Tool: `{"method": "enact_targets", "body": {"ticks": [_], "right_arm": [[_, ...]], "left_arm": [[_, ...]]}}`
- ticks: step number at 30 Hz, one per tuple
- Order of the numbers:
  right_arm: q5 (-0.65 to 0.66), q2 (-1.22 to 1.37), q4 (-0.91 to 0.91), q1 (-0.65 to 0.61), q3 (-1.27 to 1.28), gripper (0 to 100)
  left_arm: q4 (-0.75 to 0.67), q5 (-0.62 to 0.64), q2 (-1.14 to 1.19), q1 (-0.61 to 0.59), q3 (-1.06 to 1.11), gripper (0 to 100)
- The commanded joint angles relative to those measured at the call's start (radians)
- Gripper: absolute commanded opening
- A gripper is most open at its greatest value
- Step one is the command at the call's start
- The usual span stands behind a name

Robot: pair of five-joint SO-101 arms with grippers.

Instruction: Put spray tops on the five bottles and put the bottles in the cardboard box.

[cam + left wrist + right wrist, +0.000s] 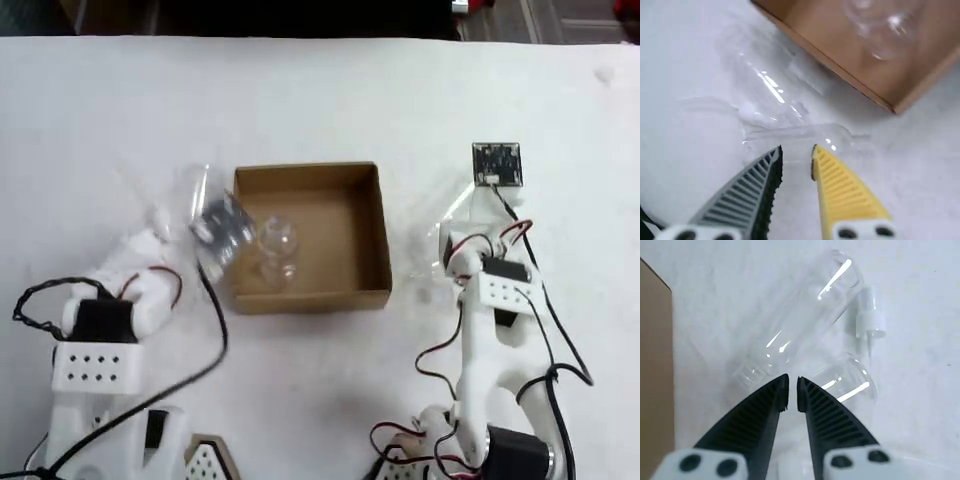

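The cardboard box (365,235) stands mid-table with a clear bottle (277,242) lying inside; it shows past the box wall (840,75) in the left wrist view. Left of the box lie clear bottles (765,75) without tops. My left gripper (796,150) hovers just short of one of them (805,132), slightly open and holding nothing. Right of the box, my right gripper (792,390) is shut above the neck end of a long clear bottle (805,315). A second bottle (845,382) and a white spray top (870,320) lie beside it.
A small dark circuit board (497,163) with a cable is the right arm's wrist camera. Another dark board (222,228) is the left wrist camera, its black cable trailing toward the left arm (100,330). The table's far half is bare white surface.
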Motion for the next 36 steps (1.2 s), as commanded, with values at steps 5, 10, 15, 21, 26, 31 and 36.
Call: {"method": "enact_targets", "body": {"ticks": [5,10,15,21,26,31,36], "right_arm": [[-0.006,-0.031,-0.036,0.010,0.005,1.8],[-0.006,-0.031,-0.036,0.010,0.011,1.8],[-0.005,-0.031,-0.096,0.010,0.040,1.8],[-0.005,-0.031,-0.124,0.010,0.054,1.8],[-0.005,-0.031,-0.136,0.010,0.054,1.8],[-0.005,-0.030,-0.139,0.012,0.055,1.8],[-0.005,0.015,-0.145,0.010,0.043,1.8]], "left_arm": [[0.244,-0.512,-0.025,0.058,-0.055,10],[0.261,-0.638,-0.016,0.056,-0.048,18],[0.173,-0.796,-0.016,0.056,0.051,21],[0.077,-0.804,-0.015,0.085,0.104,21],[0.035,-0.812,-0.013,0.131,0.106,21],[-0.015,-0.873,-0.013,0.130,0.161,21],[-0.078,-0.944,-0.013,0.094,0.233,18]]}}
